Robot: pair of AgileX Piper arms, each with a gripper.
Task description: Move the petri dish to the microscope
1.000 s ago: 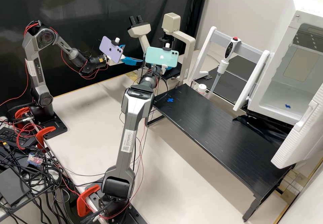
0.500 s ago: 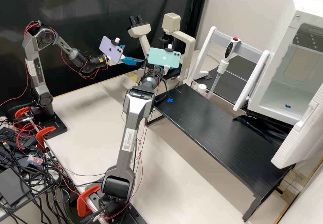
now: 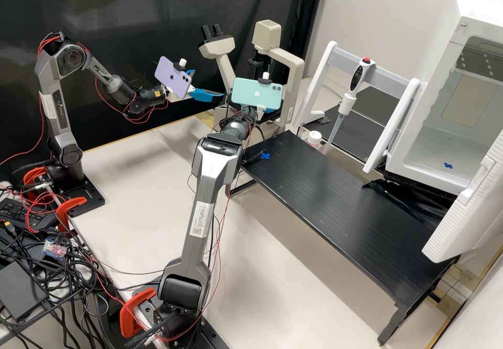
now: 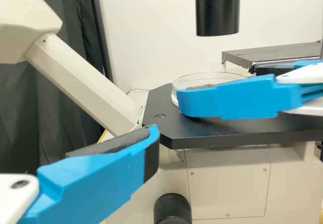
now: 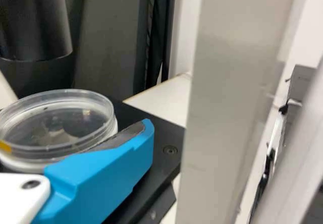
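The petri dish (image 5: 63,125) lies flat on the black stage (image 4: 159,133) of the microscope (image 3: 294,84), below its dark barrel (image 4: 217,9). My right hand (image 3: 270,110), partly behind a green phone (image 3: 255,95), is spread wide with the dish between its blue fingers; I cannot tell whether both touch it. My left hand (image 3: 208,84), beside a purple phone (image 3: 173,77), is also spread wide, holding nothing, near the microscope. Beyond the black tabletop (image 3: 335,197), I see a pipette (image 3: 356,79) on a grey and white frame (image 3: 390,68).
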